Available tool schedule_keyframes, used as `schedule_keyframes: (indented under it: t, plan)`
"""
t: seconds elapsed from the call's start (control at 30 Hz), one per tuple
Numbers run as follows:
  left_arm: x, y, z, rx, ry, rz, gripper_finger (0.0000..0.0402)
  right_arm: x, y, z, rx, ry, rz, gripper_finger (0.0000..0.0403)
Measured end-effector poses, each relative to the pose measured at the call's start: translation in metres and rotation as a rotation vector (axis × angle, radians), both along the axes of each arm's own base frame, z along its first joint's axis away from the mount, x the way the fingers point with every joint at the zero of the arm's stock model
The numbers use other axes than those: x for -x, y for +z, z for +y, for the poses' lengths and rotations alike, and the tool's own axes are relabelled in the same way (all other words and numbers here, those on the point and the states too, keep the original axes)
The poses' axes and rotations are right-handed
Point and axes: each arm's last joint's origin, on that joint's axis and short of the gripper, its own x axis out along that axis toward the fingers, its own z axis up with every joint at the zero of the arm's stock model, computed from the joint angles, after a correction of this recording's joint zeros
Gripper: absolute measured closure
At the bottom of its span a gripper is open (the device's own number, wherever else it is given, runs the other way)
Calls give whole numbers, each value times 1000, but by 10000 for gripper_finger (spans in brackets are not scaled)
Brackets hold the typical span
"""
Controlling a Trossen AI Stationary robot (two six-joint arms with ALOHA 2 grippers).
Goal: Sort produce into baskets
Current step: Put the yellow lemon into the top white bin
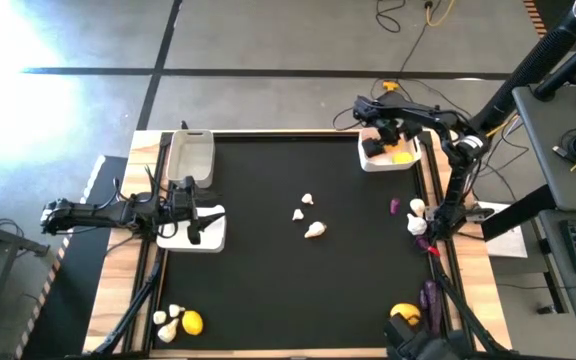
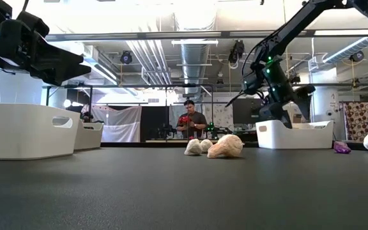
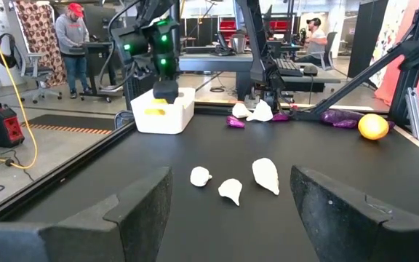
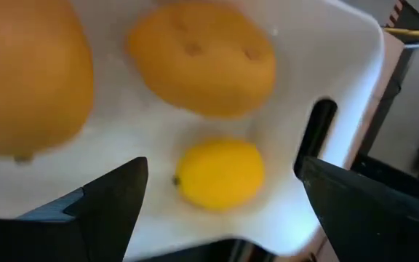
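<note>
The black tabletop point(image 1: 268, 290) is seen from above, with light wood strips down its sides. Three bins stand on it. A greyish see-through bin point(image 1: 191, 155) is at the far left, a white plastic bin point(image 1: 194, 234) is set nearer on the left, and a second white plastic bin point(image 1: 388, 152) is at the far right.

The left gripper point(image 1: 190, 212) is held over the near left white bin, with its fingers point(image 3: 133, 211) spread wide and nothing between them. The right gripper point(image 1: 386, 133) is held over the far right white bin, with its fingers point(image 4: 111, 200) wide and empty too.

In that right bin, two round orange fruits point(image 4: 202, 65) and a smaller yellow lemon point(image 4: 220, 175) are seen lying loose.

Three whitish garlic bulbs point(image 1: 306, 216) are left in the middle of the tabletop. More garlic, a yellow fruit point(image 1: 192, 322), an orange fruit point(image 1: 405, 314) and small purple eggplant pieces point(image 1: 395, 205) are found near the edges.
</note>
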Motion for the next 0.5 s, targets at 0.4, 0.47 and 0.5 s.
schedule_keyframes:
  t: [0.4,0.47,0.5]
  plan:
    - [0,0,0,0,0,0,139,-45,50,151,-248,225,-212,62]
    - [0,0,0,0,0,0,139,-52,52,193,-345,254,-266,62]
    - [0,0,0,0,0,0,139,-55,53,216,-391,276,-281,62]
